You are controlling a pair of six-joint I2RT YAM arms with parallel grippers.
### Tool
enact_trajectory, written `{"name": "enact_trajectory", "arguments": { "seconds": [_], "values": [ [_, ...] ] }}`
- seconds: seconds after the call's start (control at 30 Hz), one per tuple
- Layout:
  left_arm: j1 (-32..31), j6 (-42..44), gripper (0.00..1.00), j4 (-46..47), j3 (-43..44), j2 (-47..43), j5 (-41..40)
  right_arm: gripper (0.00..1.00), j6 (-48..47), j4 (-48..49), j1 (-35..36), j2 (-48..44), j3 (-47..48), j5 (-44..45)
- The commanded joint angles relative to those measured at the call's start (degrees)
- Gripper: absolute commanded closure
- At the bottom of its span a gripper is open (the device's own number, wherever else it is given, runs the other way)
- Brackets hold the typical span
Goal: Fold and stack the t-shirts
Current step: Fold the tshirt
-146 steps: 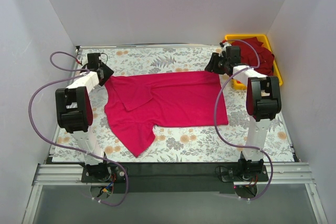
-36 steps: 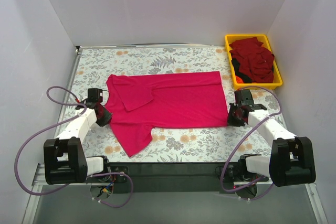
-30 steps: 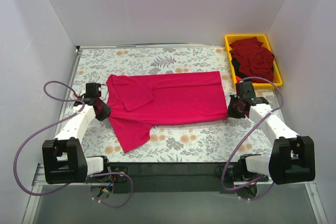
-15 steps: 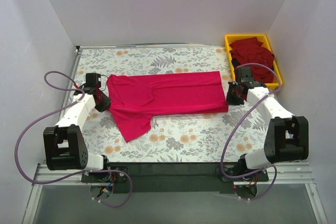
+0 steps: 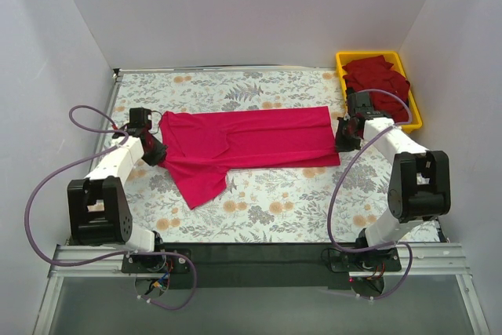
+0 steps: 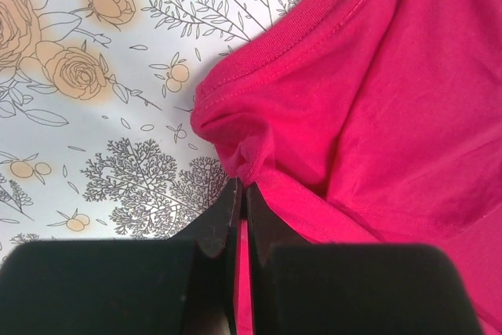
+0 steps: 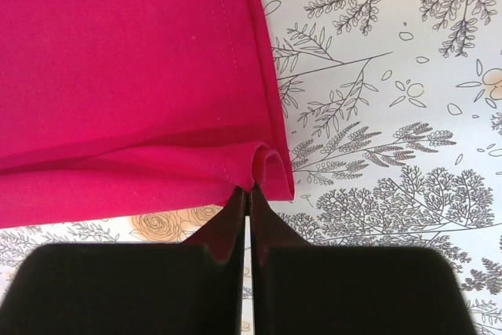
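A magenta-pink t-shirt (image 5: 251, 139) lies across the middle of the floral table, its near long edge lifted and carried back over the rest; one sleeve (image 5: 200, 182) still trails toward the front left. My left gripper (image 5: 155, 152) is shut on the shirt's left edge (image 6: 243, 158), pinching a bunched fold. My right gripper (image 5: 342, 140) is shut on the shirt's right hem corner (image 7: 263, 166). Darker crimson shirts (image 5: 380, 84) lie heaped in the yellow bin at the back right.
The yellow bin (image 5: 416, 110) stands at the table's back right corner, just behind my right gripper. White walls close in the table on three sides. The floral tablecloth (image 5: 314, 202) shows in front of the shirt.
Both grippers have moved from the table's near side toward the back, dragging the shirt's near edge up and over. The visible shirt body has become narrower front to back.
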Motion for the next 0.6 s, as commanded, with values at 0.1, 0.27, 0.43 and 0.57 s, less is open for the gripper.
{"name": "enact_trajectory", "arguments": {
  "seconds": [0.1, 0.27, 0.43, 0.57],
  "values": [
    [0.66, -0.35, 1.00, 3.08, 2.23, 1.54, 0.83, 0.99, 0.26, 2.59, -0.24, 2.76, 3.94, 0.94],
    [0.75, -0.35, 1.00, 3.00, 3.63, 2.52, 1.00, 0.99, 0.78, 3.03, -0.85, 3.99, 4.56, 1.03],
    [0.84, 0.18, 1.00, 2.65, 4.08, 1.90, 1.35, 0.99, 0.70, 3.12, -1.64, 3.82, 4.30, 0.33],
    [0.93, 0.09, 1.00, 3.09, 4.07, 2.16, 1.44, 0.99, 0.70, 3.65, -1.74, 4.43, 4.03, -0.11]
  ]
}}
